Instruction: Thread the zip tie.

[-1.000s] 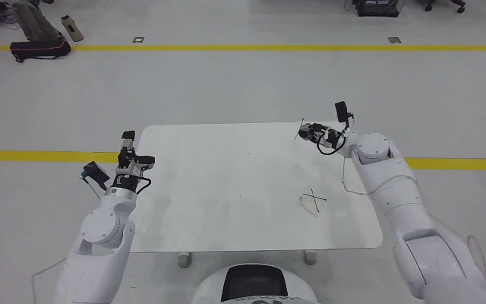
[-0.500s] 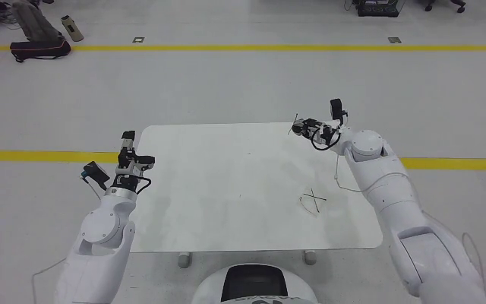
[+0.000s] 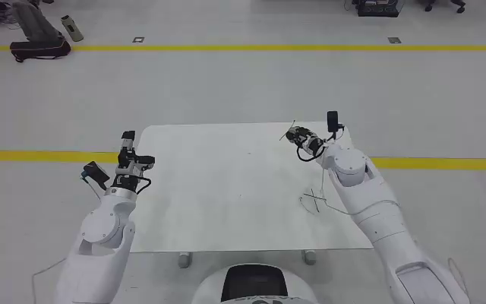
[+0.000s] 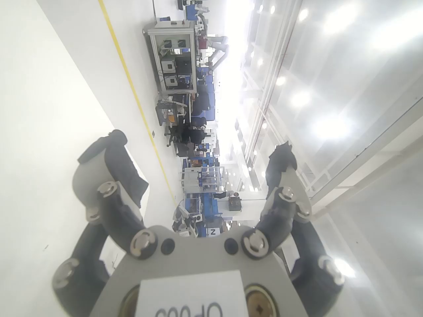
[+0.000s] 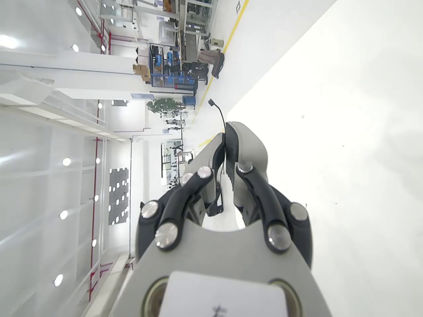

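Jutting beyond right tool: zip tie

White table with loose zip ties.
The table has a plain white top with rounded corners, wider than it is deep, and two pale feet show under its near edge. A few thin dark zip ties lie crossed over one another in a small heap on the right half, toward the near edge and close to the right side. Their number cannot be told.
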